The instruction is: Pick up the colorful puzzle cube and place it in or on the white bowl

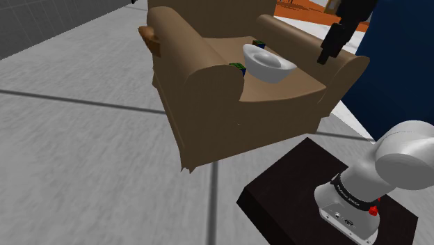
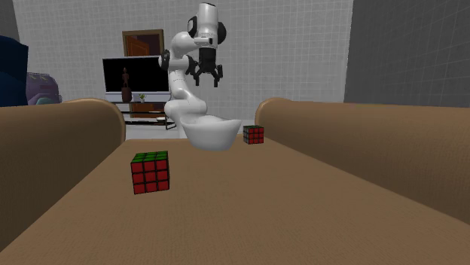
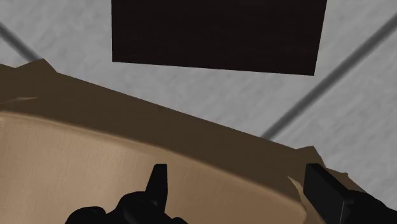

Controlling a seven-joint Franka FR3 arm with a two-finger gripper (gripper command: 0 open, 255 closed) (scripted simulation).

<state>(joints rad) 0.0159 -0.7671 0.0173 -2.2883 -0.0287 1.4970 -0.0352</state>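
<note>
Hand (image 2: 206,79) is hovering released, fingers apart and grasping nothing, above the front of the seat of the brown armchair (image 1: 202,104). Two colorful puzzle cubes are resting on its seat: near cube (image 2: 254,134) just beside the white bowl (image 2: 213,132), far cube (image 2: 151,172) lying apart from it.

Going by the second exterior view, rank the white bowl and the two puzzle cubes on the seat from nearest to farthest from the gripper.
From the open gripper:
1. The white bowl, far down the seat, below the gripper in this view.
2. The cube beside the bowl, on the view's right.
3. The cube close to the camera, on the view's left, farthest.
</note>
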